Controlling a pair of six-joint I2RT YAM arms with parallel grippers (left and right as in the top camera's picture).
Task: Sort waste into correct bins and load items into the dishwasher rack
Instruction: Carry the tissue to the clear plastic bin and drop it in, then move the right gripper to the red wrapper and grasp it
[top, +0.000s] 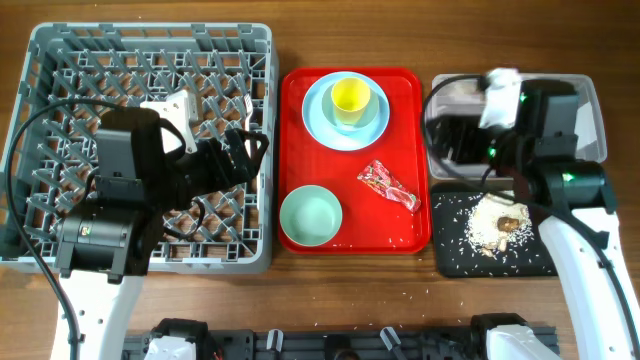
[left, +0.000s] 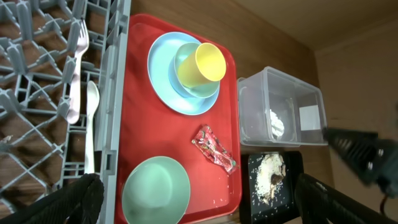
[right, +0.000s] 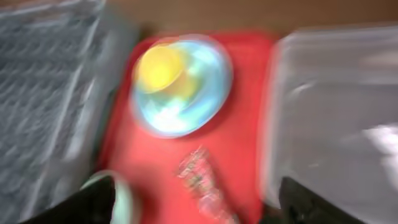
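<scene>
Right gripper (right: 196, 202) hangs wide and empty over the clear tub (top: 595, 95) at the table's far right. I'd swing left and come down on the red wrapper (top: 388, 186), crinkled and shiny, lying towards the red tray's (top: 295, 160) right edge, and pinch across its narrow width

A white fork (left: 78, 68) and white spoon (left: 91, 124) lie side by side in the grey dishwasher rack (left: 37, 93), just inside its wall nearest the red tray (left: 168, 137). On the tray a yellow cup (left: 202, 62) sits in a light blue bowl (left: 202, 93) on a light blue plate (left: 161, 87), with a red wrapper (left: 213, 148) and a pale green bowl (left: 155, 190) apart from them. Past the tray, a clear tub (left: 280, 87) holds a white tissue (left: 275, 122), and the black tray (left: 293, 186) holds rice scraps (left: 268, 174). The left gripper (left: 199, 202) has its fingers (left: 69, 200) spread wide, holding nothing.
</scene>
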